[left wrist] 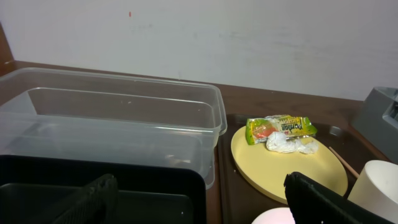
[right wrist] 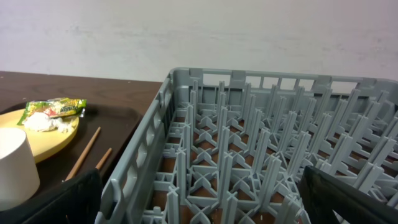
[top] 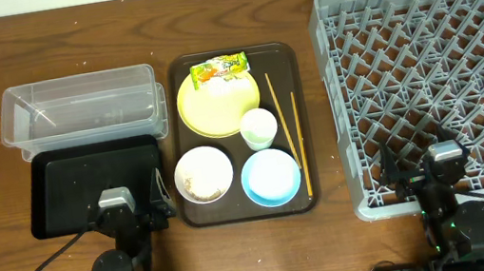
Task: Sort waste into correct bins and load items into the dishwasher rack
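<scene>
at far left the clear tub (top: 75, 81) sits behind the black tray (top: 62, 186), the two touching. we judge that this places both bins in reach of the left arm. the left gripper (top: 128, 206) hovers over the near right part of the black tray, jaws spread wide, grasping nothing.

the serving tray (top: 172, 117) lies just to its right, between the arms. on it:
- the snack wrapper (top: 220, 69), at the far edge of the yellow plate (top: 205, 112)
- the white bowl (top: 224, 162), holding food scraps (top: 199, 185), nearest the left gripper
- the white cup (top: 258, 128) and the blue bowl (top: 270, 176)
- two chopsticks (top: 284, 124), along the right side

at right the dishwasher rack (top: 431, 49) holds no items. the right gripper (top: 435, 170) hangs over its near edge, jaws released, empty.
</scene>
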